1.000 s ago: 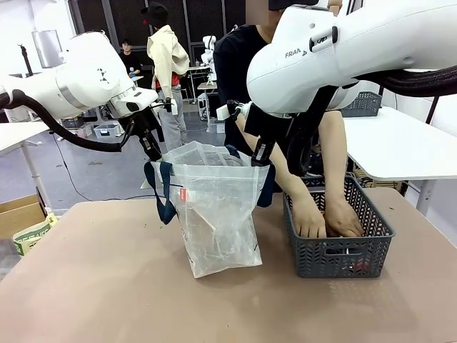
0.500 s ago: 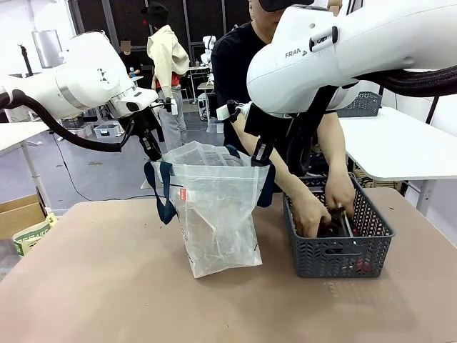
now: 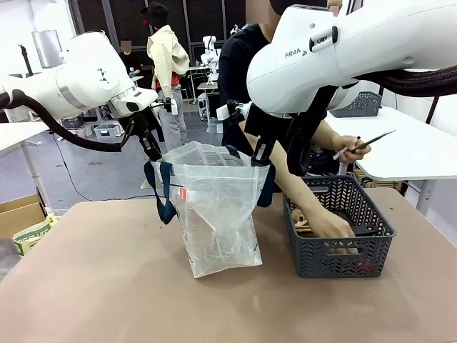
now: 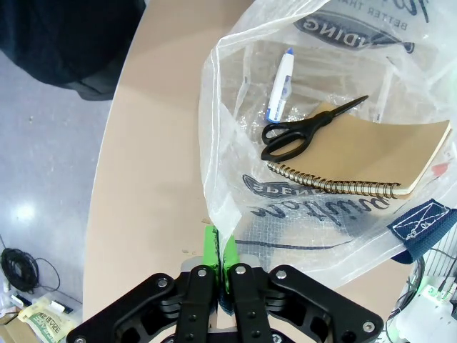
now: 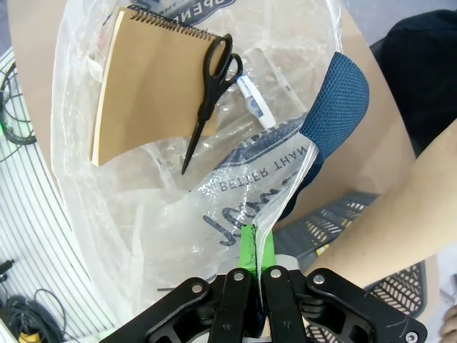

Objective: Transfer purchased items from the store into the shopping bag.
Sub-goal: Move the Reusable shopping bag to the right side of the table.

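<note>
Your bag [image 3: 214, 214] stands on the counter [image 3: 107, 286], mouth held wide: your left pincer [image 4: 214, 246] and right pincer [image 5: 257, 243] each pinch its rim. One basket [image 3: 343, 254] beside it holds more items [image 3: 303, 221] (a hand [image 3: 330, 227] digs there). Already bagged: one notebook [image 4: 371, 153], one scissors [image 4: 300, 132], one pen [image 4: 280, 84]. I'd judge you're roughly midway.

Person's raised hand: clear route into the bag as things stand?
Probably yes: left gripper and right gripper pinch the shopping bag rim apart, mouth open; the right arm hangs partly between raised hand and bag.
</note>
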You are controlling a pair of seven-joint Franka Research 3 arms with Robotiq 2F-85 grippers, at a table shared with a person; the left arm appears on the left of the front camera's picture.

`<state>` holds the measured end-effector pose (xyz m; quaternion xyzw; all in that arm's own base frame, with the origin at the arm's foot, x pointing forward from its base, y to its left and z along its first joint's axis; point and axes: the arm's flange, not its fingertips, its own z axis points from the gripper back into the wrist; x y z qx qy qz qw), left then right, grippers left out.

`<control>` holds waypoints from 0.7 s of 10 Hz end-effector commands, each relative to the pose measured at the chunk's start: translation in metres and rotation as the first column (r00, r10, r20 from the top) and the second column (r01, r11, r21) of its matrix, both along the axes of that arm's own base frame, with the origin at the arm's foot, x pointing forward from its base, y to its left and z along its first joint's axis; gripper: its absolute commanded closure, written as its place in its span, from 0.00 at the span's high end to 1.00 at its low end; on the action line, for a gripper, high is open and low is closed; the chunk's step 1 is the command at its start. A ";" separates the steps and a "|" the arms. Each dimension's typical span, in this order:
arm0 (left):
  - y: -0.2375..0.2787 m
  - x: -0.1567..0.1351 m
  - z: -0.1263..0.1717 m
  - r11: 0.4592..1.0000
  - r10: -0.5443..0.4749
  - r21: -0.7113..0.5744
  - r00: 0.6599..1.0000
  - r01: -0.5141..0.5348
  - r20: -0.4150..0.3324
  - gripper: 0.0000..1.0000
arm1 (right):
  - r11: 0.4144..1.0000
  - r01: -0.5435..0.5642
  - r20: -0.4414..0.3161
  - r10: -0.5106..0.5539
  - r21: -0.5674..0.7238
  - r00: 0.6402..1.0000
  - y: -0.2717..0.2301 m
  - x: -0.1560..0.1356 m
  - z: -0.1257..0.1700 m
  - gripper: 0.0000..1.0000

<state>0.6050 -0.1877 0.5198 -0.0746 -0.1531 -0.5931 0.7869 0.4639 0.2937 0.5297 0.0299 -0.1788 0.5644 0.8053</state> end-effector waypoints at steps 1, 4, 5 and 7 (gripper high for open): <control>0.001 0.000 0.000 1.000 0.001 0.001 1.000 -0.001 0.000 0.00 | 1.000 0.000 -0.001 0.000 -0.006 1.000 -0.002 0.000 0.000 0.00; 0.001 0.000 0.000 1.000 0.001 0.001 1.000 -0.001 0.000 0.00 | 1.000 0.000 -0.001 0.000 -0.006 1.000 -0.002 0.000 0.000 0.00; 0.001 0.000 0.000 1.000 0.001 0.001 1.000 -0.001 0.000 0.00 | 1.000 0.000 -0.001 0.000 -0.006 1.000 -0.002 0.000 0.000 0.00; 0.001 0.000 0.000 1.000 0.001 0.001 1.000 -0.001 0.000 0.00 | 1.000 0.000 -0.001 0.000 -0.006 1.000 -0.002 0.000 0.000 0.00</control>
